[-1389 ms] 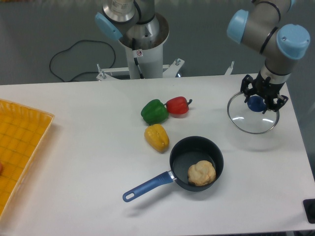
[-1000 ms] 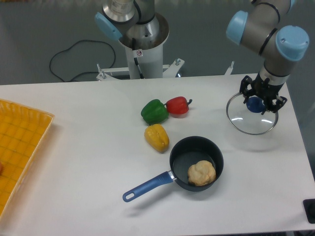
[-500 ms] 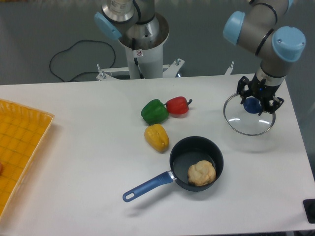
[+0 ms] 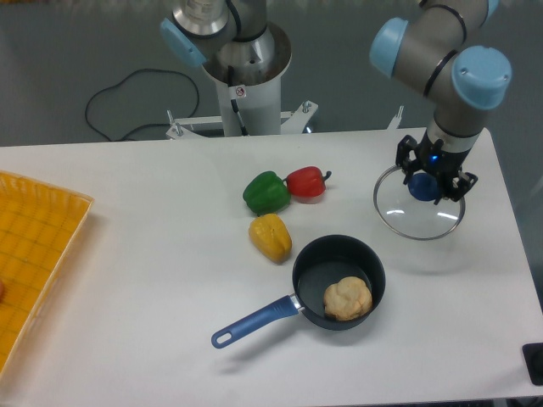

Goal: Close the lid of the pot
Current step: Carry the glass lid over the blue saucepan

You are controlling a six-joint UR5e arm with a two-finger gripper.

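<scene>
The pot point(image 4: 338, 281), a dark round saucepan with a long blue handle pointing to the lower left, sits at the middle front of the table with a pale lump of food inside. Up and to its right, the pot lid point(image 4: 420, 212), clear glass with a metal rim, hangs a little above the table. My gripper point(image 4: 422, 186) is shut on the lid's blue knob from above. The lid is apart from the pot and does not overlap it.
A green pepper point(image 4: 265, 192), a red pepper point(image 4: 306, 183) and a yellow pepper point(image 4: 270, 236) lie left of the lid, above the pot. A yellow tray point(image 4: 34, 254) sits at the table's left edge. The robot base point(image 4: 248, 85) stands behind the table.
My gripper has carried the lid to the left, toward the pot, raised off the table. The pot and peppers have not moved.
</scene>
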